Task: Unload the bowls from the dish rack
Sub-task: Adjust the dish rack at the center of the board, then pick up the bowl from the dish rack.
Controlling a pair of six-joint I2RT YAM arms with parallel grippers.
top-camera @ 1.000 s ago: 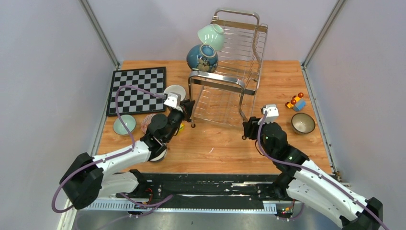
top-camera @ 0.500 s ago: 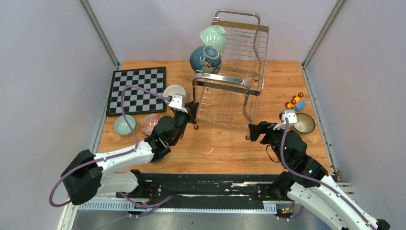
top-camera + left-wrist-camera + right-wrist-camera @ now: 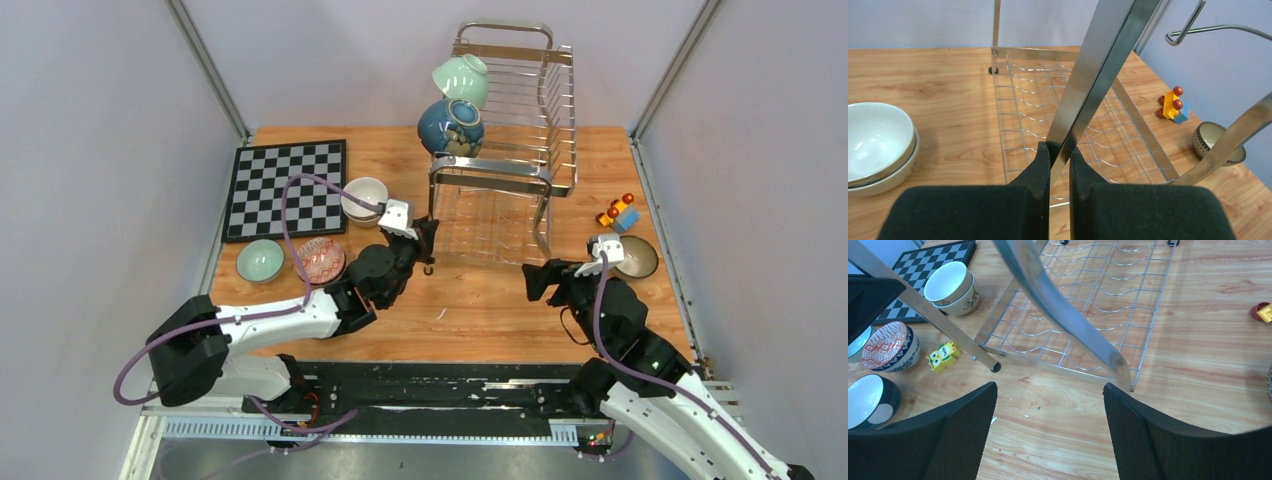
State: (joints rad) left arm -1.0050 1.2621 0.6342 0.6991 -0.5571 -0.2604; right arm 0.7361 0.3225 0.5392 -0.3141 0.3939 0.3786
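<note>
The dish rack [image 3: 505,150] stands at the back middle of the table. On its upper tier lie a mint green bowl [image 3: 461,78] and, below it, a dark blue bowl [image 3: 450,127], both tipped on their sides. My left gripper [image 3: 428,243] is shut on the rack's front left chrome leg [image 3: 1098,75]; its fingers [image 3: 1040,162] pinch the leg. My right gripper [image 3: 536,279] is open just short of the front right leg [image 3: 1068,325], holding nothing; bare wood shows between its pads. The lower tier [image 3: 1048,100] holds no bowl.
On the table left of the rack are stacked white bowls [image 3: 364,198], a red-patterned bowl [image 3: 320,260], a mint bowl [image 3: 259,261], a dark bowl [image 3: 865,400], a yellow block [image 3: 943,356] and a chessboard [image 3: 285,188]. On the right are a dark-rimmed bowl [image 3: 632,257] and a toy car [image 3: 619,213].
The rack has slid to the right with my left gripper shut on its leg. My right gripper opened, came off the front right leg and drew back to the right.
</note>
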